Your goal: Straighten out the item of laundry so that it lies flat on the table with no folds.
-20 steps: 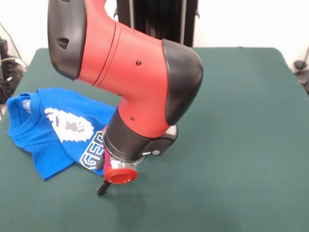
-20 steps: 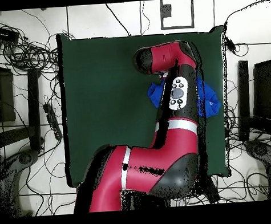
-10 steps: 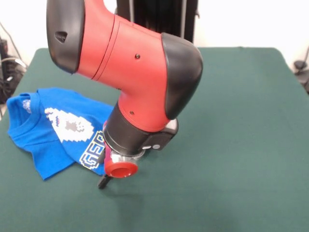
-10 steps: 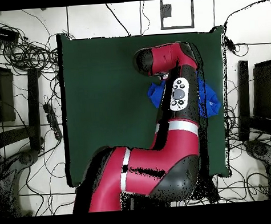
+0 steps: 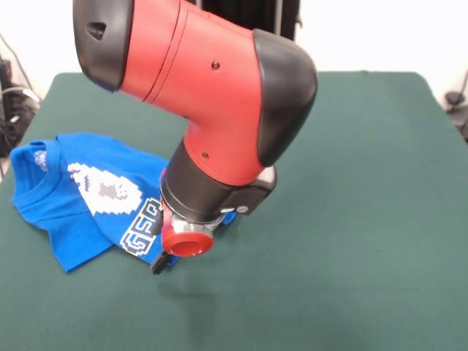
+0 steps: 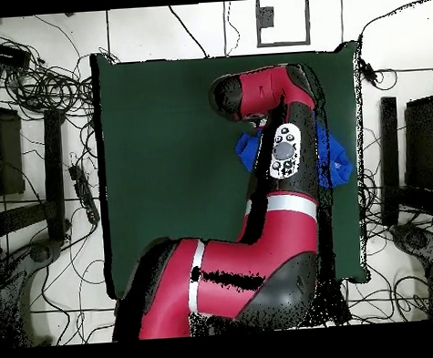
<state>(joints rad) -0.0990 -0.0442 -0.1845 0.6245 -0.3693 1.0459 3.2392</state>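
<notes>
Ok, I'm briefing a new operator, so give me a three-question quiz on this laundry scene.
1. True or false: the T-shirt lies fully flat on the table.
2. In the front view, the gripper is at the shirt's: A) collar B) hem edge by the lettering C) sleeve.
3. Fill in: the table top is dark ____.

Key: 1 false, it looks folded and bunched; 2 B; 3 green.

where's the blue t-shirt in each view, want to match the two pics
Front view: the blue T-shirt lies at the left of the table, its lower end hidden behind the arm's wrist.
Overhead view: the shirt is at the right, mostly covered by the arm, blue showing on both sides.
Shared landmark: the red arm crossing over the shirt.
</notes>
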